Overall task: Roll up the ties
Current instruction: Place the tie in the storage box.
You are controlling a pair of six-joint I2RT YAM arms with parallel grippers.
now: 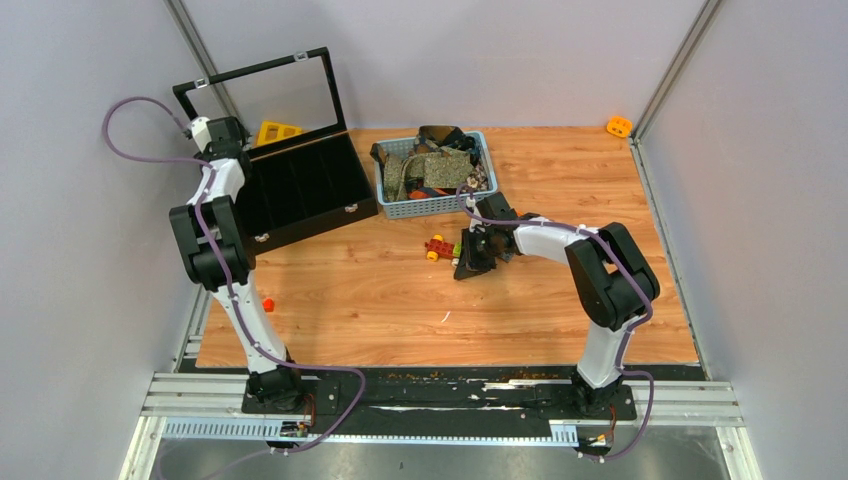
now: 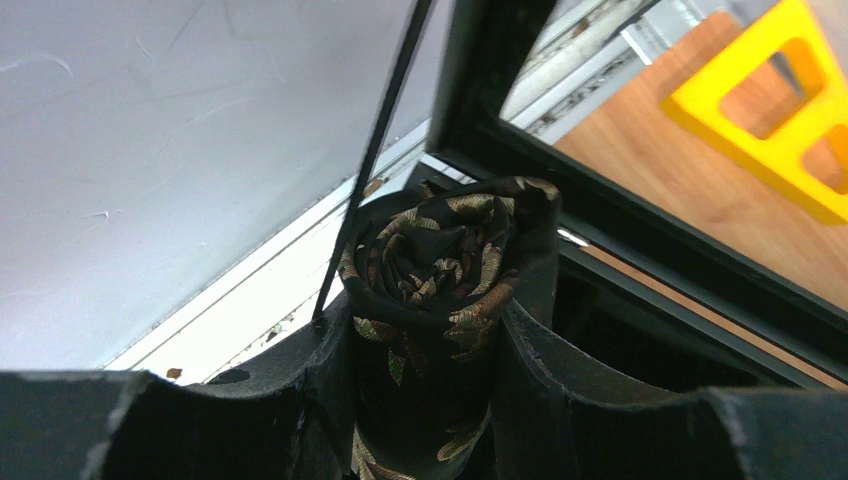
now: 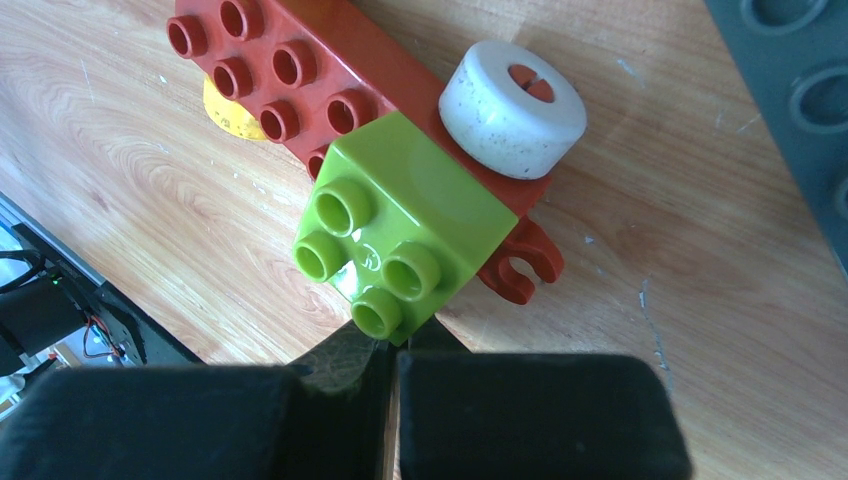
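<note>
Black silk with little olive-gold leaf shapes was in the middle of what the left wrist camera saw: one rolled-up tie (image 2: 440, 250), coiled tight like a rose and standing on end. The left claw (image 2: 425, 340) was pinching it from both sides, fingers (image 2: 300, 400) partly spread around the roll. That arm was reaching over the back left corner of the black case (image 1: 310, 185), right by its propped-up glass lid (image 1: 260, 95). Couldn't tell if the roll was already down in a compartment or just above one. A yellow block (image 2: 770, 100) sat on the wood behind the case.

Over at the back middle of the counter (image 1: 400, 320), the other ties (image 1: 435, 165) were heaped loose in a blue-grey basket (image 1: 430, 207), just beside the case.

Meanwhile the right claw (image 3: 392, 380) was down low on the counter in front of the basket, pressed together with nothing in it. Its tips were right at the corner of a lime green brick (image 3: 405, 225), though whether they were touching I couldn't say. That brick was stuck on a red brick (image 3: 290, 60) standing upright, with a white wheel (image 3: 512, 110) and a yellow wheel (image 3: 228, 105). A grey studded plate (image 3: 800, 80) lay near it. An orange brick (image 1: 619, 126) was off in the far right corner.
</note>
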